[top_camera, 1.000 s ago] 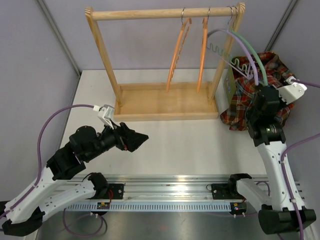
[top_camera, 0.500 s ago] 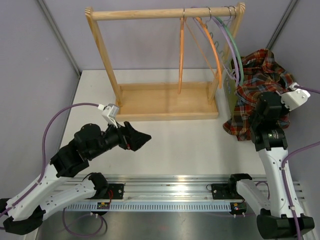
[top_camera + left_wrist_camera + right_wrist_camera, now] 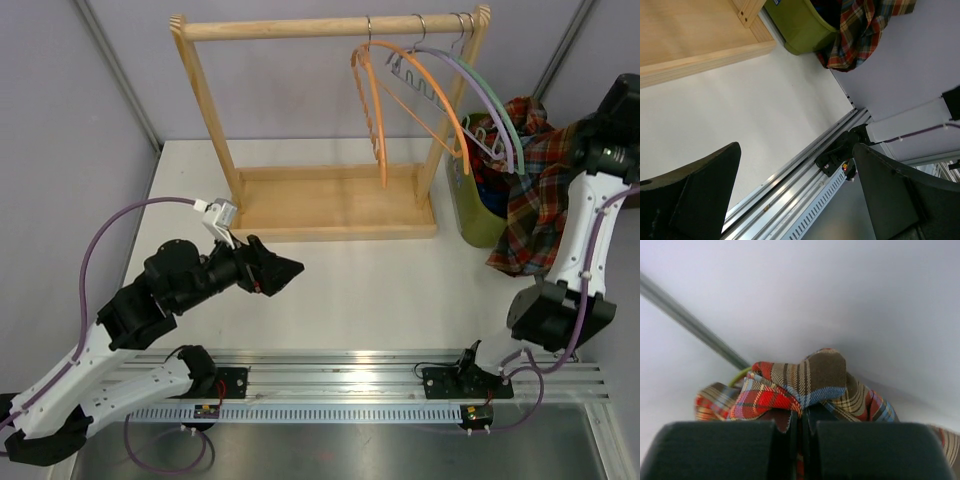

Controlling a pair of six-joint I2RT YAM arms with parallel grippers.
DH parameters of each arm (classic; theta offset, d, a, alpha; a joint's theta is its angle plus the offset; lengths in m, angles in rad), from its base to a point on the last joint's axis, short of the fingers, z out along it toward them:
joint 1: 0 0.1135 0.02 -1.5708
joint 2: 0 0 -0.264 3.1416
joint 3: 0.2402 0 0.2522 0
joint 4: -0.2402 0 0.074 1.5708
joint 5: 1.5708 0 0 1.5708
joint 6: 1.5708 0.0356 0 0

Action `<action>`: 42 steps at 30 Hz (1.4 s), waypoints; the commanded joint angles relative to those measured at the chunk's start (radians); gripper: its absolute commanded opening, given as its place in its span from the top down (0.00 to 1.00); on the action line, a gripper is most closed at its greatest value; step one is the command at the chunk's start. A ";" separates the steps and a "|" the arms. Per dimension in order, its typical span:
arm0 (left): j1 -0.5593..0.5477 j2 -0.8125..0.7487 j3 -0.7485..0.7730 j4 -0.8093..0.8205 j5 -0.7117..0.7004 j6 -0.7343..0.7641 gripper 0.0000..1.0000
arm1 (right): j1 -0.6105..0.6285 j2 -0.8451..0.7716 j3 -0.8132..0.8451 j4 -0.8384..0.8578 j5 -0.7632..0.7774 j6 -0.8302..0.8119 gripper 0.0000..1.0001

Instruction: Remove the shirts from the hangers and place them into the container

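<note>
the right tool [image 3: 801, 421] is closed tight, its two dark fingers pressed together on a bunched fold of the tartan shirt [image 3: 807, 377], which puffs up just beyond the fingertips. in the overhead view this arm is raised high at the far right edge. the brown, navy and orange-red cloth hangs down from it, part of it draped over the far rim of the olive-green container [image 3: 472, 215] and part trailing down the container's right side toward the table [image 3: 380, 290]. something dark blue shows inside the container, but what it is cannot be told. the left tool [image 3: 797, 195] is spread fully open and holds nothing; it hangs above bare table in front of the wooden rack [image 3: 330, 205], touching neither. the container stands just beside the rack's right post. on the rack's rail the hangers [image 3: 380, 140] hang bare at the right end, orange ones, then a green and a lilac one curving out over the container.
</note>
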 commanded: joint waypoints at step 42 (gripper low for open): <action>0.019 0.056 0.027 0.044 0.019 0.012 0.01 | 0.086 0.787 0.249 -0.349 -0.600 -0.031 0.61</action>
